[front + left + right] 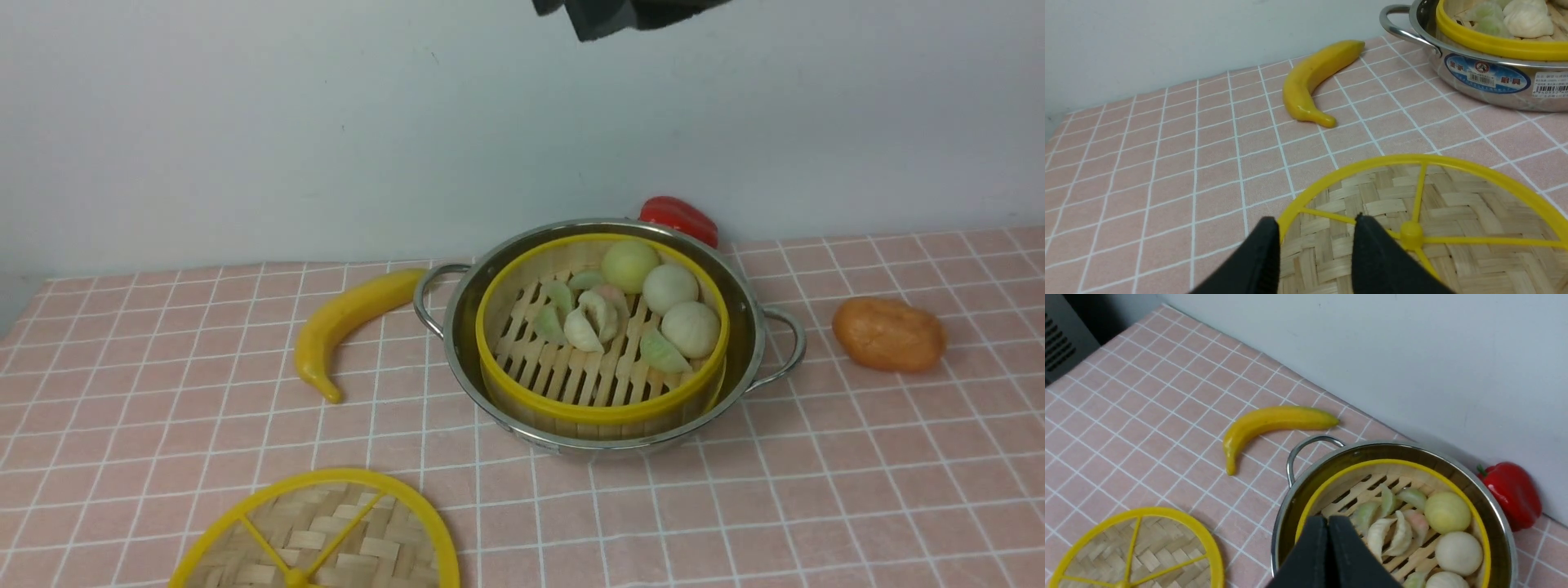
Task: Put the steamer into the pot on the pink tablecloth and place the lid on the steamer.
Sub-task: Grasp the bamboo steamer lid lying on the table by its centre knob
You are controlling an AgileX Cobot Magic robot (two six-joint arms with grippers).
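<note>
The steamer [600,408], a bamboo basket with a yellow rim and pale dumplings and buns, sits inside the shiny steel pot [747,327] on the pink tablecloth [735,506]. The lid [326,531], a flat woven disc with yellow spokes, lies on the cloth at the front left. In the left wrist view my left gripper [1316,220] is part open, well clear of the lid. My right gripper [1328,520] is shut and empty, hanging above the near edge of the steamer [1355,490] in the pot [1290,506].
A yellow banana [347,322] lies left of the pot. A red pepper [678,216] sits behind the pot by the wall. An orange lump [888,333] lies to the right. A dark arm part [629,16] shows at the top edge of the front view.
</note>
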